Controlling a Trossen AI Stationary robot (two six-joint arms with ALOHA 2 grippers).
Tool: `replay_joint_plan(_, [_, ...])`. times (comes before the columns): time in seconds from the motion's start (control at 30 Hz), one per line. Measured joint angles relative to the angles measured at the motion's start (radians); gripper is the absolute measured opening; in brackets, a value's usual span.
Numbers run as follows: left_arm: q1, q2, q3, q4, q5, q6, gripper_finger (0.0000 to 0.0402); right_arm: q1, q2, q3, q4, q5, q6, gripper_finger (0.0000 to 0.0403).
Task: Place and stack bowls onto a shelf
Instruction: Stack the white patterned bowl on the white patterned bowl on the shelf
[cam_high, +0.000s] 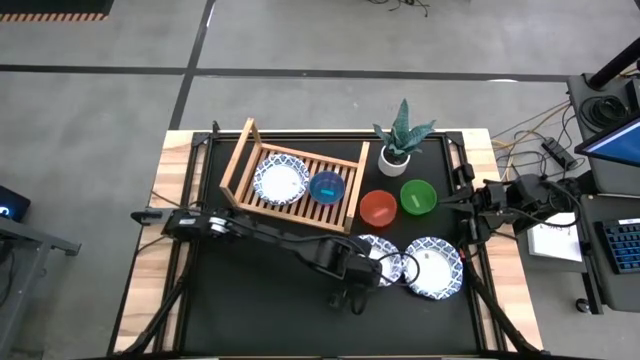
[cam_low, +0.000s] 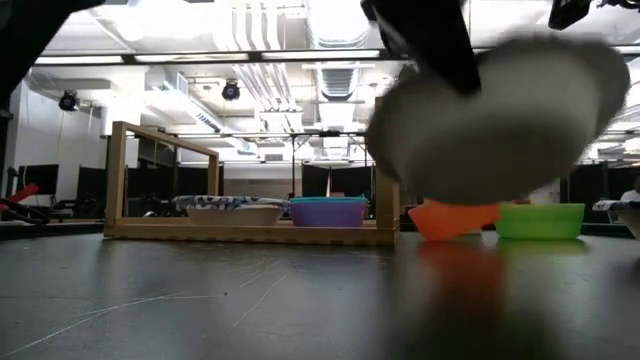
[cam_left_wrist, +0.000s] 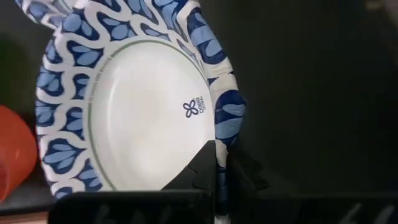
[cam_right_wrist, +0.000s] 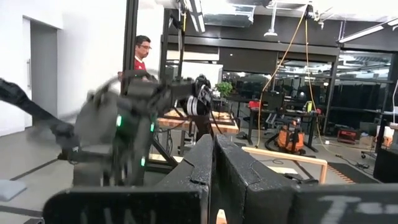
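My left gripper (cam_high: 383, 268) reaches to the table's near middle and is shut on a white bowl with a blue patterned rim (cam_left_wrist: 143, 112). In the low view that bowl (cam_low: 500, 110) hangs tilted in the air. A second patterned bowl (cam_high: 433, 266) sits on the table just to its right. The wooden shelf (cam_high: 250, 150) holds another patterned bowl (cam_high: 280, 180) and a blue bowl (cam_high: 327, 187). A red bowl (cam_high: 377, 208) and a green bowl (cam_high: 418, 196) stand on the table by the shelf's right end. My right gripper (cam_right_wrist: 216, 165) waits shut at the right edge (cam_high: 472, 203). My left gripper pinches the patterned bowl's rim (cam_left_wrist: 225, 121), one finger on the inner face (cam_left_wrist: 196, 171) and one on the outside. The low view shows the bowl lifted clear of the table, tilted and hanging below the fingers.
A white plant pot with a spiky green plant (cam_high: 397, 152) stands at the far side, right of the shelf. The shelf has a raised frame (cam_low: 160, 140) at each end. Bare black table (cam_high: 260, 310) lies near-left. A person (cam_right_wrist: 142, 53) stands in the room beyond.
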Motion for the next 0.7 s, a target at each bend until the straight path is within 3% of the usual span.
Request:
replay_joint_plan(0.53, [-0.096,-0.217,0.008,-0.146,0.04,0.024,0.0,0.0,0.0,-0.001,-0.008,0.0,-0.002,0.0009])
replay_joint_plan(0.6, [-0.1,-0.237,0.008,-0.196,0.012,0.023,0.0,0.0,0.0,-0.001,-0.008,0.0,-0.003,0.0009])
replay_joint_plan(0.7, [-0.1,-0.259,0.008,-0.289,-0.11,-0.001,0.0,0.0,0.0,-0.002,-0.009,0.0,-0.002,0.0009])
